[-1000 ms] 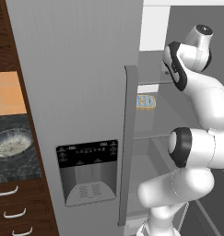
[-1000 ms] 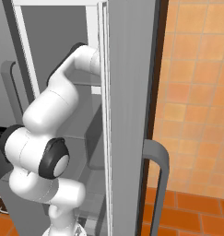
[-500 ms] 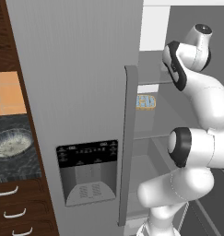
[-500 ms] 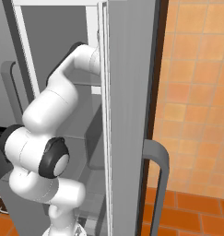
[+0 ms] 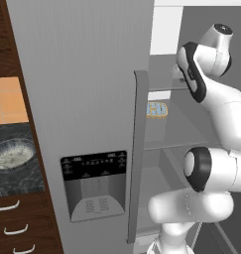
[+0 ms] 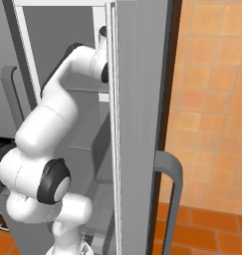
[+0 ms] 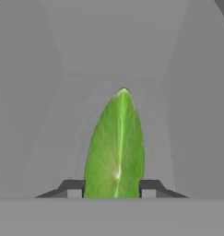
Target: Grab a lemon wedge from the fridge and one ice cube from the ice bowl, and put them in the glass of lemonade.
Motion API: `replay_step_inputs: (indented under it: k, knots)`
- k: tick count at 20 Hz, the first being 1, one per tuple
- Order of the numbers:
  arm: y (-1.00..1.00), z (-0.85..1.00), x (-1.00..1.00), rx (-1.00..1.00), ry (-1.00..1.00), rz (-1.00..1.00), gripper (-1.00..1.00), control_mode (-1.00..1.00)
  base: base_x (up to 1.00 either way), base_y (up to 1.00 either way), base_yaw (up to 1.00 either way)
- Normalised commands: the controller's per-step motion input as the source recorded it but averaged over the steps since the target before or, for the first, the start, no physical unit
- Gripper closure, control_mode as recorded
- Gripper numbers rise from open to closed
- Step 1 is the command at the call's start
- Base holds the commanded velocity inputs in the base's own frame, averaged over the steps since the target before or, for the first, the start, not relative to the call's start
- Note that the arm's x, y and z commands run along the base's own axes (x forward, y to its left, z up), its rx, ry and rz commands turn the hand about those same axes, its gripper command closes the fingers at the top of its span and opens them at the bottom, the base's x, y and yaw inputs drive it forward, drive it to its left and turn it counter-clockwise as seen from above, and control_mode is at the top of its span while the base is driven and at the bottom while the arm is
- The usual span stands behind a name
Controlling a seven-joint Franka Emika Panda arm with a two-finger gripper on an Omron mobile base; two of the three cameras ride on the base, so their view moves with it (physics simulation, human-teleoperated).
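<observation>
The lemon wedge [image 7: 117, 147], yellow-green and pointed, stands upright between my two dark finger tips in the hand view. My gripper [image 7: 111, 188] is shut on its sides, inside the grey fridge interior. In the left base view the arm reaches past the fridge's [image 5: 82, 74] closed left door, the one with the black dispenser recess [image 5: 94, 186], into the open right compartment. The ice bowl [image 5: 13, 154] sits on the dark counter at the far left. The hand itself is hidden behind the open right door [image 6: 137, 124] in the right base view. The glass of lemonade is out of view.
A small packaged item [image 5: 156, 109] lies on a fridge shelf beside the arm. Glass shelves cross the compartment. Dark wood drawers [image 5: 15, 228] sit under the counter at left. An orange tiled wall [image 6: 212, 99] and floor lie right of the open door.
</observation>
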Motion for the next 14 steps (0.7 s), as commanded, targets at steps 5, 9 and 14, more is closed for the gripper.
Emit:
replay_step_inputs:
  k: [5, 9, 14]
  knots:
    - [0.62, 0.0, -0.84, -0.02, 0.0, 0.19, 1.0, -1.0, 0.0, 0.0, 0.0]
    - [0.4, 0.0, -0.85, 0.0, 0.0, 0.15, 1.0, -1.0, 0.0, 0.0, 0.0]
    - [0.41, 0.0, -0.97, 0.0, 0.0, 0.14, 1.0, -1.0, 0.0, 0.0, 0.0]
